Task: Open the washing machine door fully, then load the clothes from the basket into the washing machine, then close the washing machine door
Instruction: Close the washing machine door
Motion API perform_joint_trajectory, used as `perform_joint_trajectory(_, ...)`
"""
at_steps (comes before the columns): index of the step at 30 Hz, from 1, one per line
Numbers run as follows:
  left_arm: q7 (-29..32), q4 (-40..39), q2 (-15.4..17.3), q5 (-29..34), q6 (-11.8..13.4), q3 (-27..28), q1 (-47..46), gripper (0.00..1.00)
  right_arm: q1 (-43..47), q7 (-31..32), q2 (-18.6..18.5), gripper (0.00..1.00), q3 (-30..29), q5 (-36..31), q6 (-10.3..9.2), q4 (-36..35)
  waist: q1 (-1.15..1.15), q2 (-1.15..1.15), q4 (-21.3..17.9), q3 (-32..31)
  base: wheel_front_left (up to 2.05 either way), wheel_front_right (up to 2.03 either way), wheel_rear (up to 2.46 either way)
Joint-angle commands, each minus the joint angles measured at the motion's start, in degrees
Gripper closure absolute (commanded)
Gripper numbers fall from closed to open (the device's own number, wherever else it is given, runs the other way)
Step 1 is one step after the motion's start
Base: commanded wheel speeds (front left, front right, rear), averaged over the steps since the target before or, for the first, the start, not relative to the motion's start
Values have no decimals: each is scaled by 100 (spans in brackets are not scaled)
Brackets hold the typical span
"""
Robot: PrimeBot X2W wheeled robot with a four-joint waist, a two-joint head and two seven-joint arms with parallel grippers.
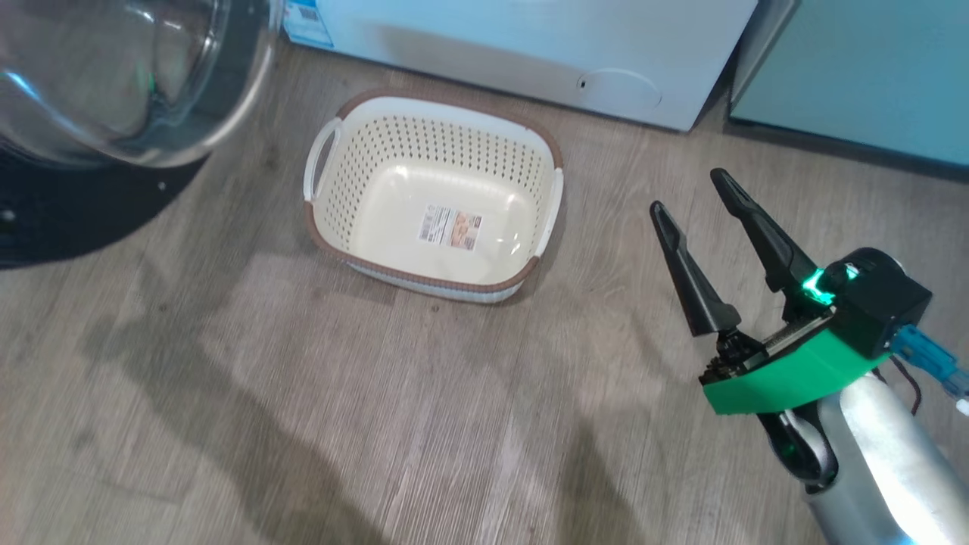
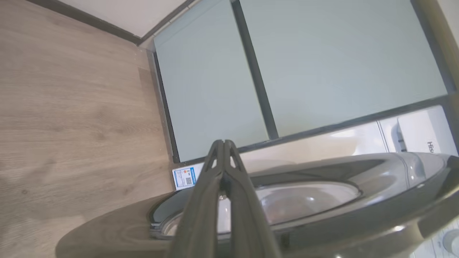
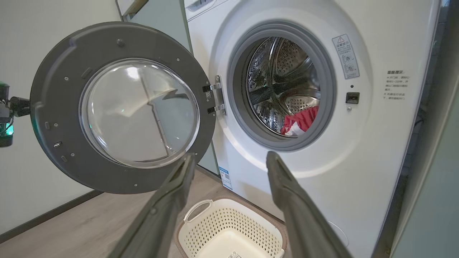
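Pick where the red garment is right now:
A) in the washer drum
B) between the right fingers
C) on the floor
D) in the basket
A: in the right wrist view the clothes lie inside the drum of the washing machine, past the open door.

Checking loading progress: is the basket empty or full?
Empty: the basket shows its bare bottom and label sticker; the red clothes lie inside the washing machine.

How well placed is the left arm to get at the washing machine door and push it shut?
Likely yes. The left gripper, fingers shut, hovers right by the outer side of the washing machine door, and nothing shows between them.
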Motion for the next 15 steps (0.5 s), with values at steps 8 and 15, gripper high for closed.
perform_joint_trajectory(8, 1303, -687, -369, -561, -57, -277, 478, 100, 285, -53, 263, 0, 33, -61, 0, 7, 0, 0, -106, -599, 0, 0, 0)
perform_joint_trajectory(15, 2177, -1418, -882, -1027, -58, -376, 1130, 100, 489, -53, 480, 0, -10, -111, 0, 173, 0, 0, -216, -1026, 0, 0, 0)
